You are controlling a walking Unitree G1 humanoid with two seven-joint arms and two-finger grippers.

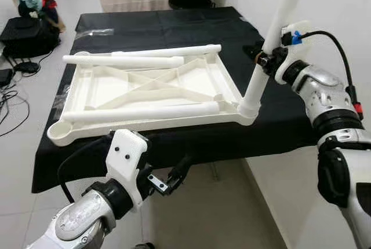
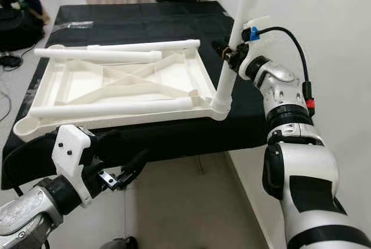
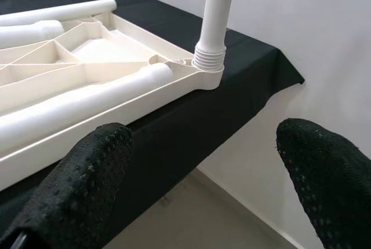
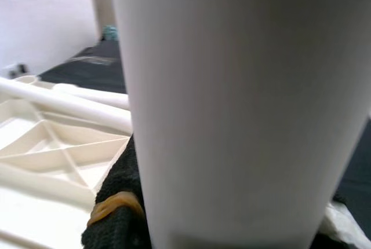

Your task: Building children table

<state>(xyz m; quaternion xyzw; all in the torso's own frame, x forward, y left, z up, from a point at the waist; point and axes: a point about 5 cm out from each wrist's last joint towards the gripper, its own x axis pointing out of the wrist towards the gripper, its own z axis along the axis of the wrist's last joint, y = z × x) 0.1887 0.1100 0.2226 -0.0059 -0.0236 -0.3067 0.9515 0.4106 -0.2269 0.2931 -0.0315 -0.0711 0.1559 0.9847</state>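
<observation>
The tabletop lies upside-down on the black-draped bench; one leg stands in its near-right corner socket, w/ the right gripper clamped mid-shaft. Leg is stiff, light, prob. slick plastic, so grip low near the threaded collar. Left gripper hangs below the bench edge, fingers apart.

White tabletop upside down, one leg upright in corner socket.

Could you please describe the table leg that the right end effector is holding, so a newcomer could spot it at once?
Find the black-covered table with the upturned white tabletop lying on it. At the tabletop's near right corner, one white leg stands in its socket, gripped by the right end effector. The other three legs lie flat across the tabletop.
</observation>
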